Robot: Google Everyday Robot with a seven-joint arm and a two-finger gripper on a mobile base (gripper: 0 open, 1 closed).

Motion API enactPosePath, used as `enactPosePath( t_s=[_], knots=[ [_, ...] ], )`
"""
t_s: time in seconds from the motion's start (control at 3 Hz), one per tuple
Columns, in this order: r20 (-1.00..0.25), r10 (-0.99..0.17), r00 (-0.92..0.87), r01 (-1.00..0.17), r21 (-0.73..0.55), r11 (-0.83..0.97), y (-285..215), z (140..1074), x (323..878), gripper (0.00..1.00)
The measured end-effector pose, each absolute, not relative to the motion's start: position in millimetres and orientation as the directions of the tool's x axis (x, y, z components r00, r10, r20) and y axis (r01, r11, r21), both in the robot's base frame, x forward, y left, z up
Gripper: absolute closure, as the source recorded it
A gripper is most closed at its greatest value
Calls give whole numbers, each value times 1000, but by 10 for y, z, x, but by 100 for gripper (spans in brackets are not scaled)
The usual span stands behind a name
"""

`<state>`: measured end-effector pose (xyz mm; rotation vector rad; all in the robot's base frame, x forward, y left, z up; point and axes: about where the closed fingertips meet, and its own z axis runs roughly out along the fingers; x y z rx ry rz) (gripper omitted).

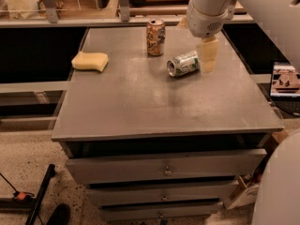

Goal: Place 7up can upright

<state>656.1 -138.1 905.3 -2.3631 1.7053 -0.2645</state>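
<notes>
Silver-green 7up can point(183, 63) lies toppled, orange can point(155, 30) behind, gripper point(209, 55) just beside, open and empty.

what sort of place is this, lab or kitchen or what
Probably a robot test lab or workshop: a grey drawer cabinet serves as the table, on a speckled hard floor. The gripper hangs just beside the toppled 7up can.
</notes>
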Motion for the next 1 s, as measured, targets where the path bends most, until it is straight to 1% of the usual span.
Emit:
enactPosePath(
  t_s=[0.33, 0.67, 1.0],
  knots=[
    [13, -952, 306, -924, -236, -301, -1535, 8870, 6620, 0],
    [-21, -949, 316, -935, -178, -308, -1677, 8602, 6684, 0],
    [-65, -937, 344, -932, -147, -332, -1613, 8382, 6767, 0]
  ],
)
